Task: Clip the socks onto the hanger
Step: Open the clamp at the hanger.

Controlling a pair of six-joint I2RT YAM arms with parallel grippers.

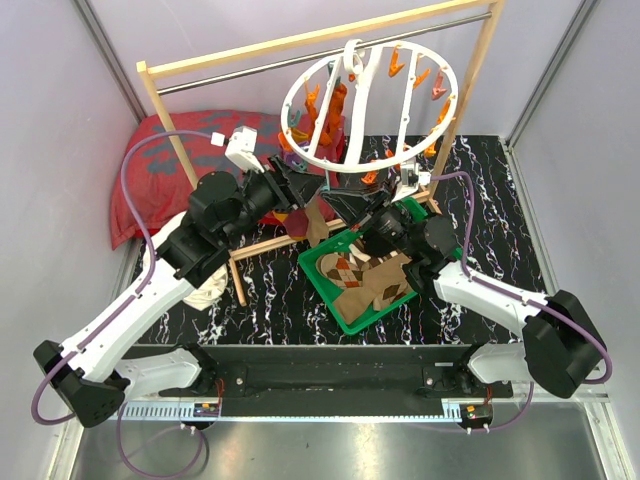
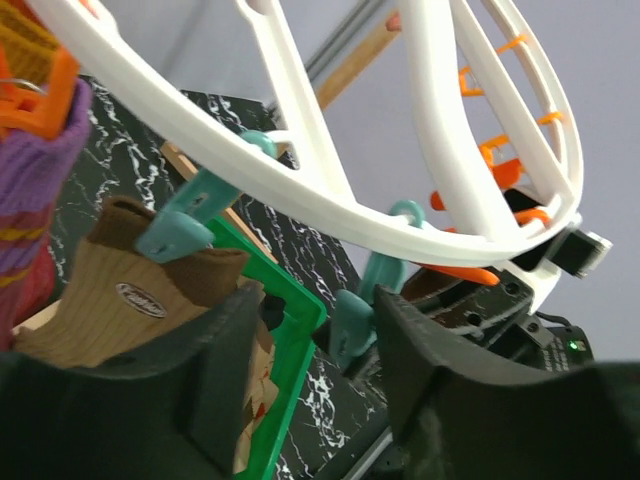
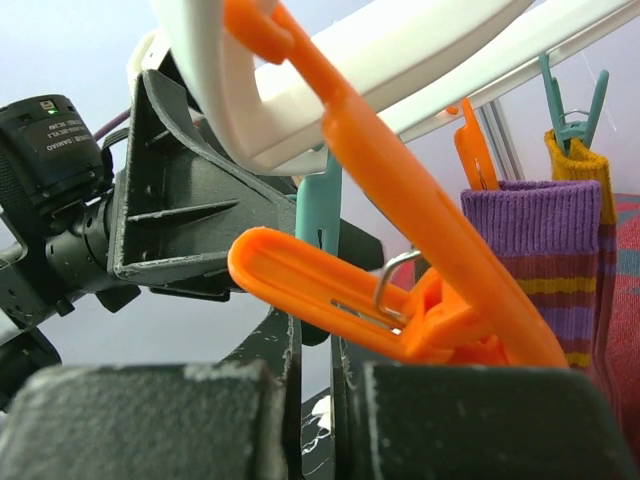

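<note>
The white ring hanger (image 1: 330, 166) hangs from the rack, with orange clips on its far side. In the left wrist view a brown sock (image 2: 160, 290) hangs from a teal clip (image 2: 178, 232) under the ring (image 2: 300, 195), beside a purple striped sock (image 2: 35, 190). My left gripper (image 2: 312, 312) is open, and another teal clip (image 2: 352, 318) rests against its right finger. My right gripper (image 3: 315, 350) is shut with nothing between its fingers, just below an orange clip (image 3: 340, 285). Argyle socks (image 1: 365, 280) lie in the green tray (image 1: 322, 295).
A wooden-post rack with a metal bar (image 1: 300, 60) carries the hanger. A red cushion (image 1: 160, 160) lies at the back left. A white cloth (image 1: 205, 293) sits under the left arm. The two grippers meet close together under the ring's near edge.
</note>
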